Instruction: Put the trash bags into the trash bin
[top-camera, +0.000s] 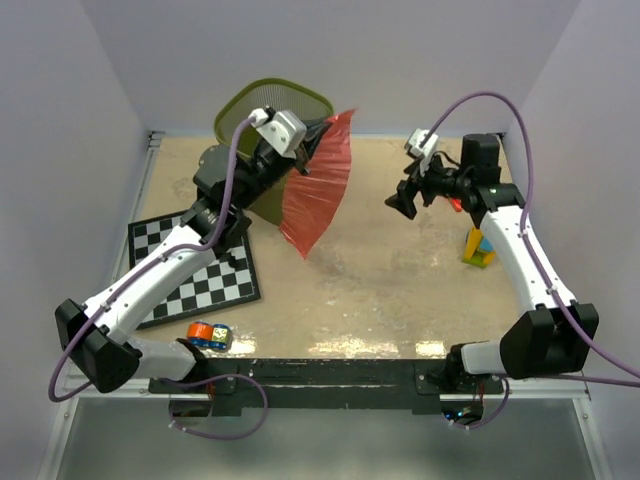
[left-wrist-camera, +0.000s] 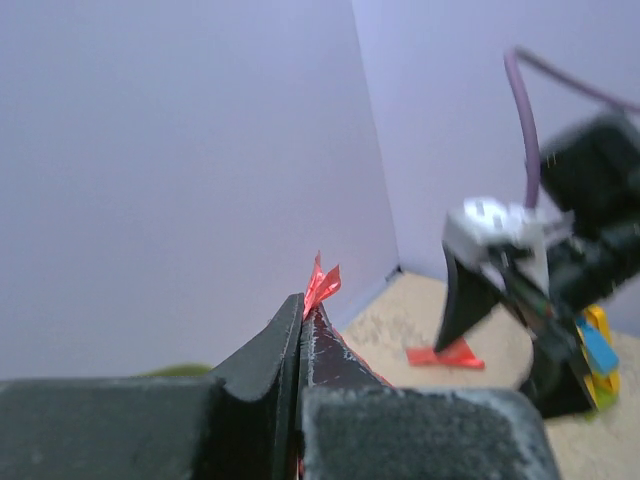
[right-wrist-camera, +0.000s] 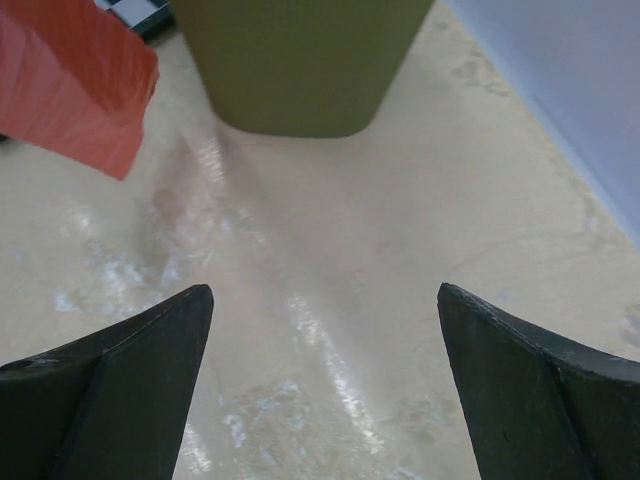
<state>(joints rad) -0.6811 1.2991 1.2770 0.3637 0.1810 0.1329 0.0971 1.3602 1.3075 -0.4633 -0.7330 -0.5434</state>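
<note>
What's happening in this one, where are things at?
The left gripper is shut on the top edge of a red trash bag, holding it up next to the rim of the green trash bin. The sheet hangs outside the bin, over the table, not yet inside. The right gripper hangs open above the table, holding nothing. A small red strip lies on the table close to it.

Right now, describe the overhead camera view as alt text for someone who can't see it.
The left gripper holds a red trash bag up in the air beside the green mesh trash bin. The right gripper hovers open above the table, near colored blocks.
</note>
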